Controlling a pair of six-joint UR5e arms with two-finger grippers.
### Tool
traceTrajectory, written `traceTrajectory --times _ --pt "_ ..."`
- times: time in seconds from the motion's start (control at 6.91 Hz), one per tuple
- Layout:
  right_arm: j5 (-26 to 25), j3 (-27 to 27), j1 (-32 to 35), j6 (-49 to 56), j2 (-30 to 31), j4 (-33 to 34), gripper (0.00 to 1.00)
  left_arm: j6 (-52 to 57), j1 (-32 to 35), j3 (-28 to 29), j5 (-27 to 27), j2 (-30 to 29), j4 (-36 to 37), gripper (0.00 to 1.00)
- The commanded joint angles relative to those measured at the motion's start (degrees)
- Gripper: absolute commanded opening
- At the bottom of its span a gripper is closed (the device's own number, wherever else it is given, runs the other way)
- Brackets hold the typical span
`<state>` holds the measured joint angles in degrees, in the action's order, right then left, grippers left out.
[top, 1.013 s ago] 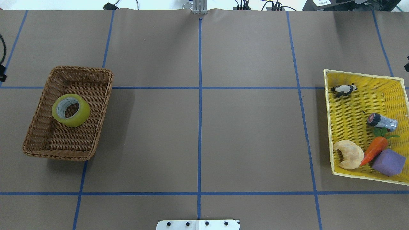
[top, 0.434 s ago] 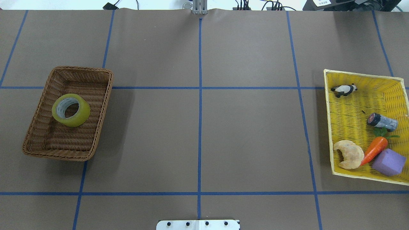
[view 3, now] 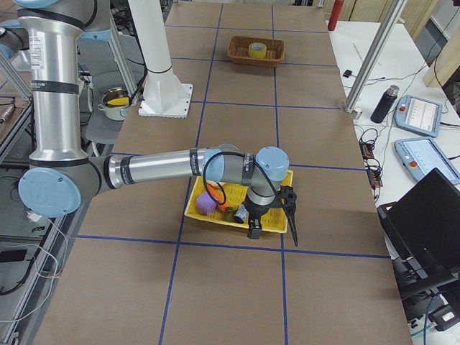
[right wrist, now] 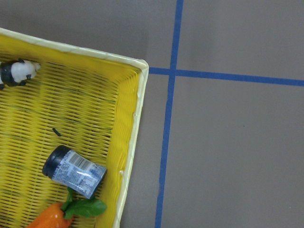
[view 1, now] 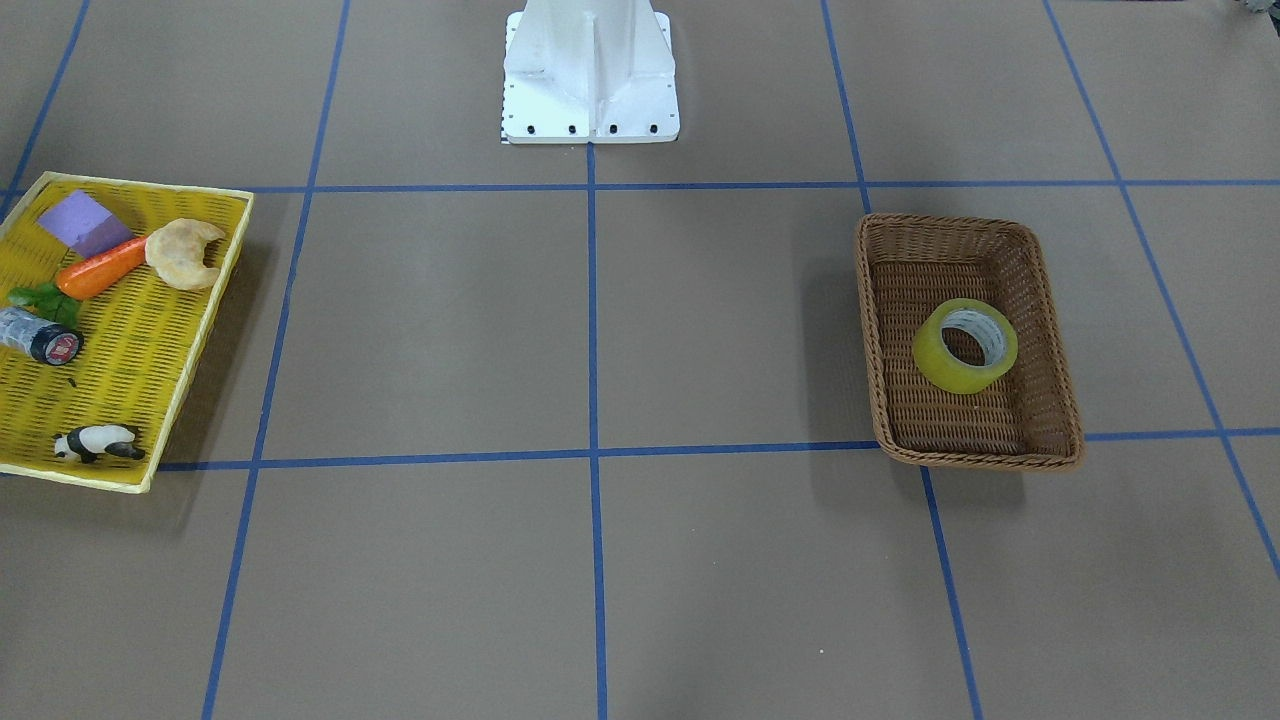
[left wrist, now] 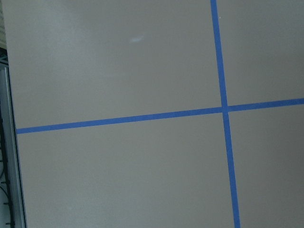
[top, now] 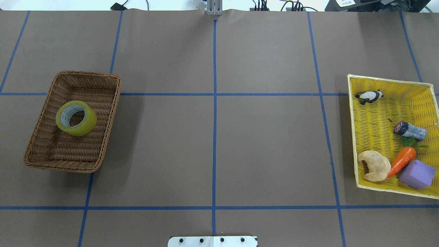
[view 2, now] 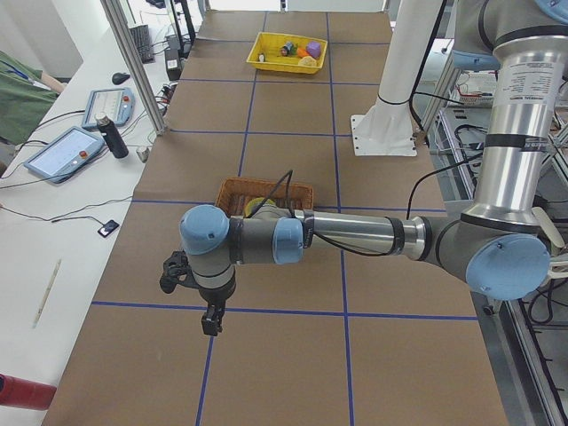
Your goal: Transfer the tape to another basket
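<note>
The yellow-green tape (top: 76,118) lies inside the brown wicker basket (top: 68,156) on the robot's left side of the table. It also shows in the front view (view 1: 965,346), inside that same basket (view 1: 980,428). My left gripper (view 2: 211,319) shows only in the exterior left view. It hangs over bare table, nearer that camera than the basket. My right gripper (view 3: 273,231) shows in the exterior right view, over the near edge of the yellow tray (view 3: 215,217). I cannot tell whether either gripper is open or shut. Neither touches the tape.
The yellow mesh tray (top: 377,113) on the robot's right holds a panda figure (top: 369,96), a dark cylinder with a red end (top: 410,130), a carrot (top: 402,160), a croissant (top: 374,165) and a purple block (top: 417,174). The robot's white base (view 1: 590,70) stands at the middle of the table's edge.
Dark parts at the far left and right edges of the overhead view have left the frame. The tape, the basket and the tray have not moved.
</note>
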<state>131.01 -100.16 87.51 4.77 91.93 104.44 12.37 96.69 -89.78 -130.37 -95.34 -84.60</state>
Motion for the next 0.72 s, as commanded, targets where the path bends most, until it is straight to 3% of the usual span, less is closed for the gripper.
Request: traceTrajectory --times 0.0,0.29,0.58 --pt "-0.05 2.41 0.81 -0.02 1.93 -1.77 1.00 -0.33 -0.10 -1.53 -1.20 0.85 0.05 0.99" --pt "-0.14 4.19 1.43 -0.46 1.59 -5.90 1.00 -0.42 -2.20 -1.54 -1.11 0.94 0.14 0.99" --pt "-0.05 4.19 1.43 -0.55 1.32 -6.00 1.00 -0.59 -2.39 -1.45 -0.94 1.03 0.14 0.99"
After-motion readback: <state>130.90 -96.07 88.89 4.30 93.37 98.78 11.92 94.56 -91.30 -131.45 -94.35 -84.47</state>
